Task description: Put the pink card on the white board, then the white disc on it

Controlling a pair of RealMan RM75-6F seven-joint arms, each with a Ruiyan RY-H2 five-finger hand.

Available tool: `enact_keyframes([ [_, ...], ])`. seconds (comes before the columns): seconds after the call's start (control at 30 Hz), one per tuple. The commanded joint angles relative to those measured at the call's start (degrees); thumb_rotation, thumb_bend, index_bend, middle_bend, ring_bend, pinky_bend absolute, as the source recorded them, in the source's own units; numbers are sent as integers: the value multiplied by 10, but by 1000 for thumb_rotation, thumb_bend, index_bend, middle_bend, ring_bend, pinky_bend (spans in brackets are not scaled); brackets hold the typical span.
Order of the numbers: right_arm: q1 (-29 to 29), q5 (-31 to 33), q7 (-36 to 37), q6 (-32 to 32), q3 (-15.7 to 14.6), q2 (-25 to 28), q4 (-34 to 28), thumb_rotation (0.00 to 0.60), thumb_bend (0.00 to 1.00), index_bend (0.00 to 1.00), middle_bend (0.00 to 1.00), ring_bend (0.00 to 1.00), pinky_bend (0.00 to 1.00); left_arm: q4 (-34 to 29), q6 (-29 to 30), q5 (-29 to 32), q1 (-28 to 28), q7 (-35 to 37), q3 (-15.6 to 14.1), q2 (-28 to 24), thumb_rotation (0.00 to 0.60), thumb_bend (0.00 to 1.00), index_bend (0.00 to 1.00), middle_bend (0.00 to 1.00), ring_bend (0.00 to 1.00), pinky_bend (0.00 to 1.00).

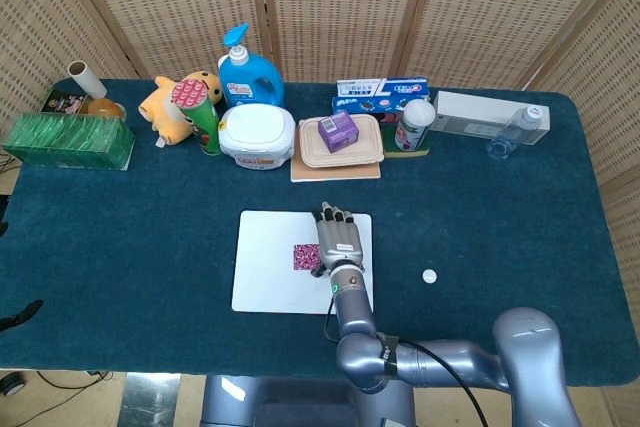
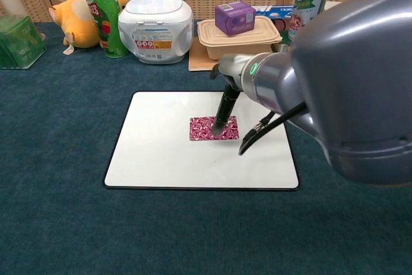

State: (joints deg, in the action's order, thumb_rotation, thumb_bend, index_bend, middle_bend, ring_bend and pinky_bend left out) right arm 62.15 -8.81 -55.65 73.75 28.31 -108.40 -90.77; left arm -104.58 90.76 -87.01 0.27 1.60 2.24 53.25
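The pink patterned card point(image 1: 306, 257) point(image 2: 205, 128) lies flat near the middle of the white board point(image 1: 262, 287) point(image 2: 151, 159). My right hand point(image 1: 338, 241) point(image 2: 224, 104) reaches down over the board, and one dark fingertip is at the card's right part. The small white disc point(image 1: 429, 275) sits on the blue cloth to the right of the board, apart from the hand, and shows only in the head view. My left hand shows only at the left edge of the head view.
Along the back stand a green box point(image 1: 68, 141), plush toy point(image 1: 168, 105), green can point(image 2: 98, 9), blue bottle point(image 1: 248, 72), white tub point(image 2: 156, 20), tan box with a purple carton point(image 2: 235, 17), a canister point(image 2: 308, 8) and a clear bottle point(image 1: 515, 132).
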Motion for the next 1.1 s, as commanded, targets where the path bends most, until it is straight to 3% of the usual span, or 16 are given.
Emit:
enact_keyframes([
  [0.03,-11,-21,7,9,-10,21,-25,600,72,92,0,0,0,0,1,-1,1,3,0,-1,600,72,0,0,0,0],
  [0.27,-63,-46,37,-13,-39,101,-105,600,108,212,0,0,0,2,1,-4,2,8,-2,-3,600,73,0,0,0,0],
  [0.5,-128,-78,109,-171,-85,243,-164,600,114,226,0,0,0,-1,-5,-4,-2,6,-3,-4,600,72,0,0,0,0],
  [0.77,-185,-228,210,-286,-132,326,-148,600,131,275,5,0,8,-5,-7,-1,-3,-4,-2,-2,600,72,0,0,0,0],
  [0.87,-210,-315,245,-324,-158,363,-135,600,142,299,12,0,23,-9,-11,1,-5,-13,-2,0,600,72,0,0,0,0],
  [1.1,-230,-436,317,-359,-181,381,-87,600,152,321,16,0,40,-19,-12,-2,-7,-35,-4,4,600,73,0,0,0,0],
])
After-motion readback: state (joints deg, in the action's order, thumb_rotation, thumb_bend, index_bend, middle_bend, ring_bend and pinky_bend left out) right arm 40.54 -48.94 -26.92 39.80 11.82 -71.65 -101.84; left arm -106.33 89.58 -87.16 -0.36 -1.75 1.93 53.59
